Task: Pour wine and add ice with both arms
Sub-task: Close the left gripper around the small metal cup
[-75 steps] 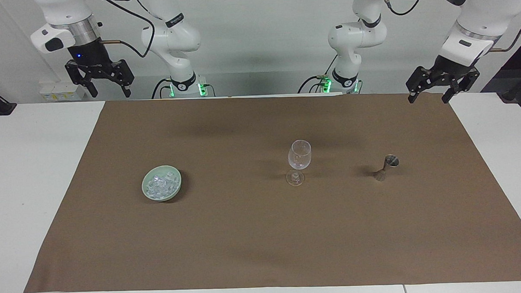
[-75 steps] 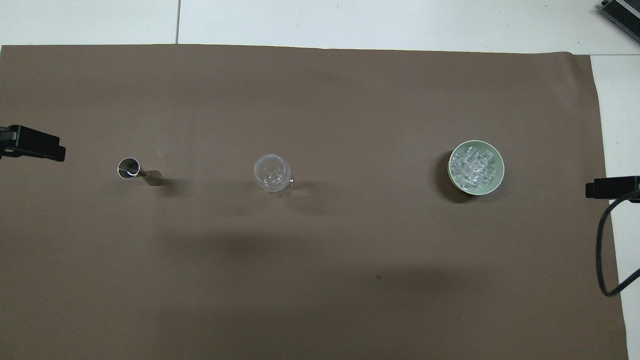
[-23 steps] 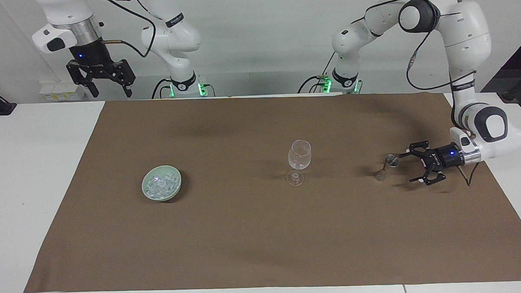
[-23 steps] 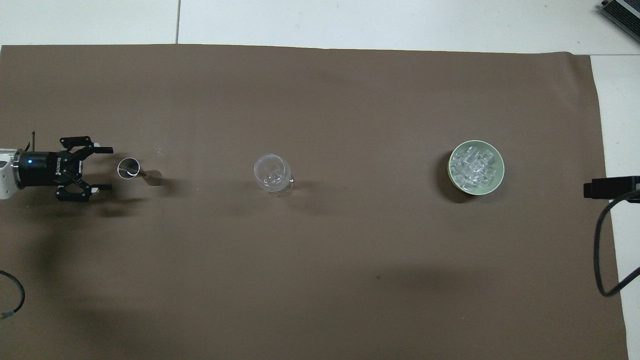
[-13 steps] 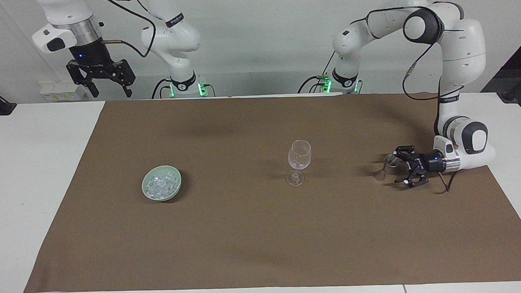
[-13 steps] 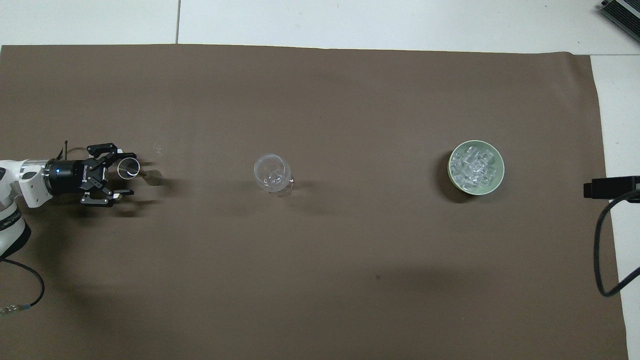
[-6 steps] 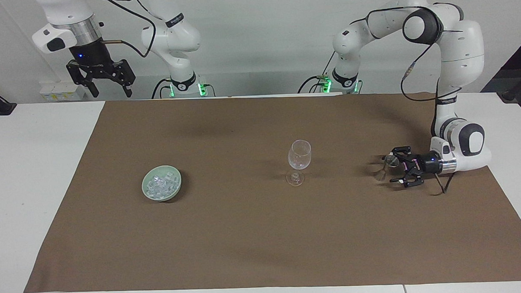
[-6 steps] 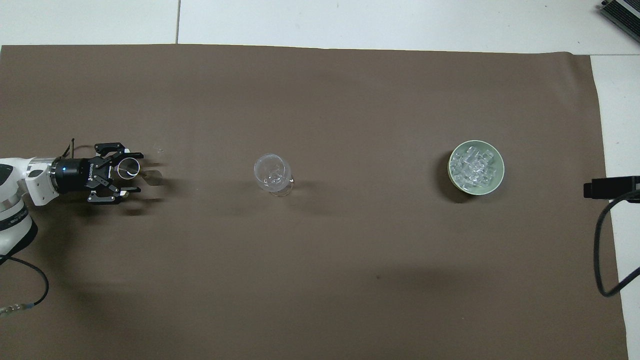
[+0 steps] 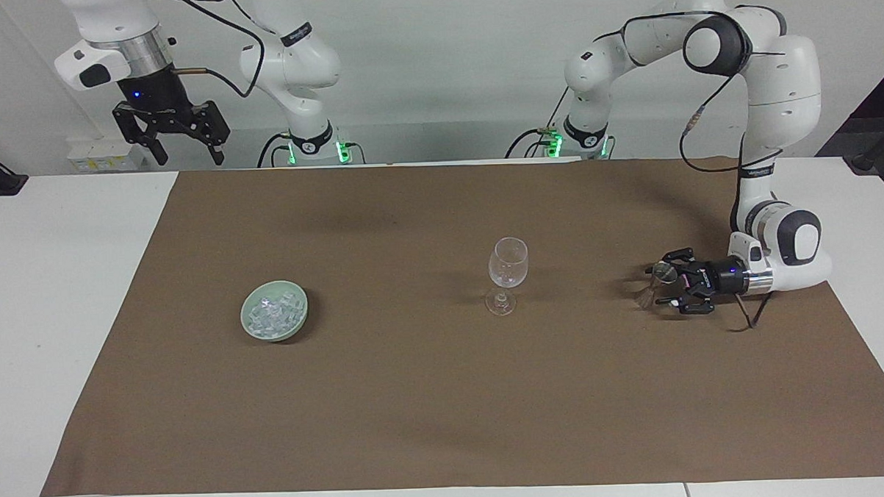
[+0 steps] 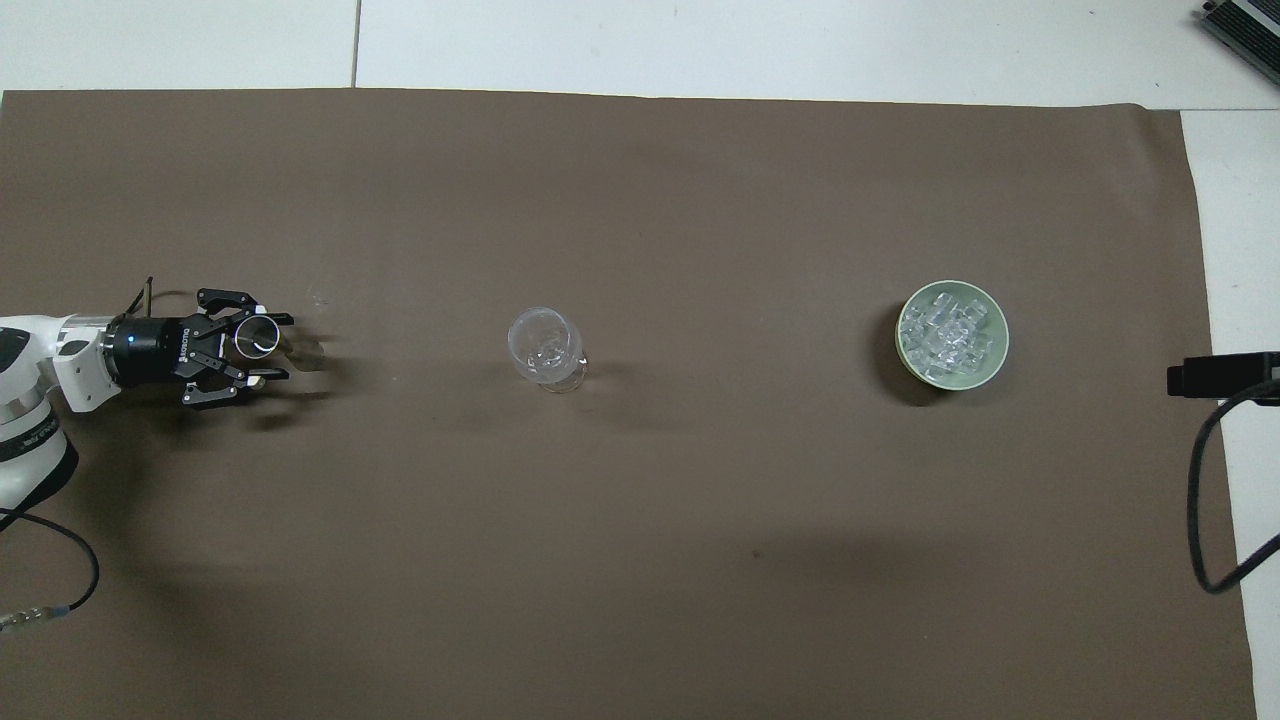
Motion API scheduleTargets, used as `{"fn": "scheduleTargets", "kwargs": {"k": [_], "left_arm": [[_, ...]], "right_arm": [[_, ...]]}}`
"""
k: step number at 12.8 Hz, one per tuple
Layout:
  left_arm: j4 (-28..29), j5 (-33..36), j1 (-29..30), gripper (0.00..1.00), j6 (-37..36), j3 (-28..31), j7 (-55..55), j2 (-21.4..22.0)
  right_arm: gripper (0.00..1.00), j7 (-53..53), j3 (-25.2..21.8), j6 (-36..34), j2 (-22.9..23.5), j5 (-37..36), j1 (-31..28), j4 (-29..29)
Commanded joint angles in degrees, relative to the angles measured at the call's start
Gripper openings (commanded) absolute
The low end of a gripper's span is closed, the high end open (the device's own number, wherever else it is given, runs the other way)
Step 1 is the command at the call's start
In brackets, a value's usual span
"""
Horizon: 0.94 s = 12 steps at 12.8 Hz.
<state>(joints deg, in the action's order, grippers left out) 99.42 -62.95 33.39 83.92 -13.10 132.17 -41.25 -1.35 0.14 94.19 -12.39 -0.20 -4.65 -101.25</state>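
Observation:
A small steel jigger (image 9: 657, 280) (image 10: 257, 338) stands on the brown mat toward the left arm's end of the table. My left gripper (image 9: 658, 286) (image 10: 283, 347) lies level with it, jaws open on either side of it with a narrow gap. An empty stemmed glass (image 9: 508, 264) (image 10: 543, 345) stands mid-mat. Ice (image 9: 271, 310) (image 10: 950, 332) is heaped in a pale green bowl (image 9: 297, 318) (image 10: 903, 345) toward the right arm's end. My right gripper (image 9: 170, 140) (image 10: 1222, 376) waits open, raised over the table's edge by its base. The wine is out of view.
The brown mat (image 9: 418, 396) covers most of the white table (image 9: 61, 291). A black cable (image 10: 1205, 500) trails by the mat's edge at the right arm's end. Another cable (image 10: 60, 590) loops beside the left arm.
The left gripper has slid a little farther around the jigger and its jaws have narrowed toward it. The right arm, glass and bowl have not moved.

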Motion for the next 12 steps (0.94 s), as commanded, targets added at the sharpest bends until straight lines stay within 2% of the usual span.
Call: {"fn": "scheduleTargets", "kwargs": {"k": [1,5,8,12], "left_arm": [[0.87,-1.3,0.54,0.6,-1.21,-0.18,2.65,-0.24],[0.87,-1.21,0.98,0.59,-1.47,-0.18,2.66,-0.24],[0.87,-1.3,0.89,0.49,-1.74,-0.18,2.66,-0.24],[1.22,-1.21,0.98,0.48,-1.74,-0.18,2.92,-0.41]], "right_arm": [[1.0,0.82,0.21,-0.5,-0.27,1.52,-0.36,0.18],[1.0,0.82,0.21,-0.5,-0.27,1.52,-0.36,0.18],[1.0,0.82,0.21,-0.5,-0.27,1.52,-0.36,0.18],[1.0,0.82,0.21,-0.5,-0.27,1.52,-0.36,0.18]]}}
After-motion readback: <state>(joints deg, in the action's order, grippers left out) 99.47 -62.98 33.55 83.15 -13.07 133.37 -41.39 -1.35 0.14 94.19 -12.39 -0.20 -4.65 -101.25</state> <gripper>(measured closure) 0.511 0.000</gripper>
